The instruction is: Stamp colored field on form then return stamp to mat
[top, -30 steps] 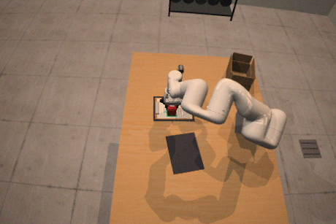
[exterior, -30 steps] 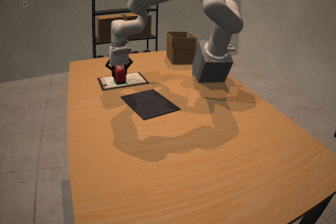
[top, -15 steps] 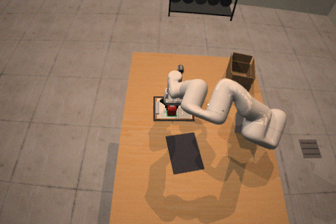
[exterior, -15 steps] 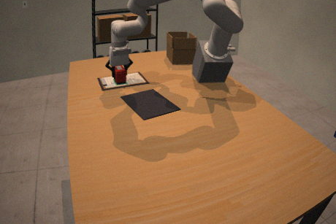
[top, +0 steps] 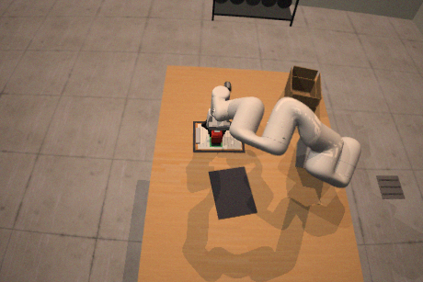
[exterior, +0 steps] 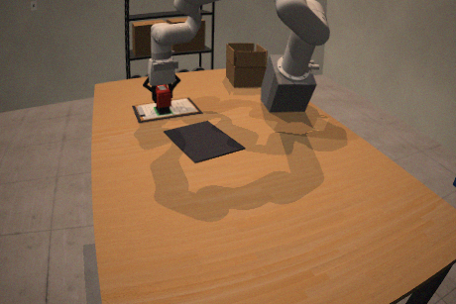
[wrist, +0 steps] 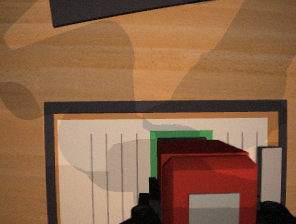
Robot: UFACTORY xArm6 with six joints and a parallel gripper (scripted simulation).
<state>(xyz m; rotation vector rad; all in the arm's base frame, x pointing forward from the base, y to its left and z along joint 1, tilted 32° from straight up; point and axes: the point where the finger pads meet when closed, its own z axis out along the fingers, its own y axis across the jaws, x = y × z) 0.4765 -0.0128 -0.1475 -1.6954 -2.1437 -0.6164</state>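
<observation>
My gripper [exterior: 163, 94] is shut on the red stamp [exterior: 163, 97] and holds it upright over the form [exterior: 167, 109]. The stamp [wrist: 207, 177] covers most of the green field [wrist: 181, 136]; only the field's far and left edges show in the wrist view. Whether the stamp's base touches the paper I cannot tell. In the overhead view the stamp [top: 216, 137] sits at the middle of the form [top: 218, 137], with a strip of green below it. The dark mat [exterior: 203, 141] lies apart, in front of the form, with nothing on it.
An open cardboard box [exterior: 246, 64] stands at the table's far edge beside the arm's grey base [exterior: 287, 89]. A dark shelf rack [exterior: 169, 16] stands behind the table. The mat's corner shows at the top of the wrist view [wrist: 115, 9].
</observation>
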